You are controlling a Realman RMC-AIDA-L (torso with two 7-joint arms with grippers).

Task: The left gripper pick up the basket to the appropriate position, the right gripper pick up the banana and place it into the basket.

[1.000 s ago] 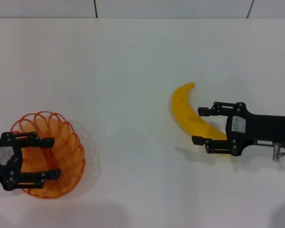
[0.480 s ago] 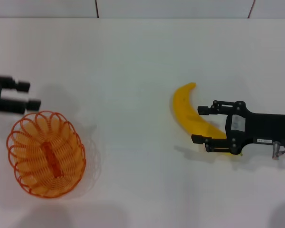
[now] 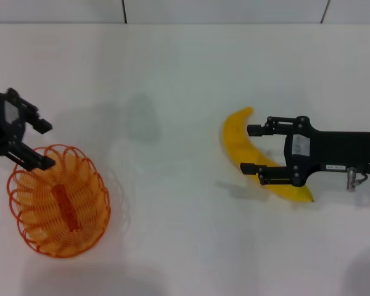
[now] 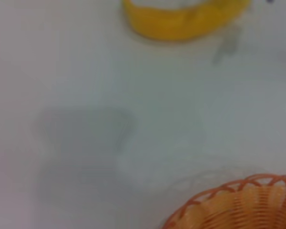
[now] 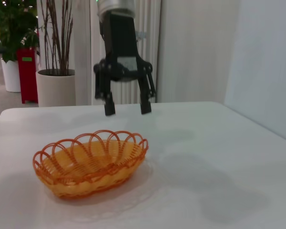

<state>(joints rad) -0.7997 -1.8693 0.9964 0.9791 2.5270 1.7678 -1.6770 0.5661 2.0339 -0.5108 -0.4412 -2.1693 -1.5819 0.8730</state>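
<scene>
The left end effector (image 3: 32,143) has risen, spread, above one basket (image 3: 60,200); right end effector (image 3: 250,148) spread astride one banana (image 3: 250,153).

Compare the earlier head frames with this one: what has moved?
The left end effector left the basket and now hangs open over its far rim. The right end effector, open, advanced along the banana, straddling its middle. Basket and banana stayed where they were.

The white label on the right tool (image 3: 249,149) carries no legible text.
</scene>
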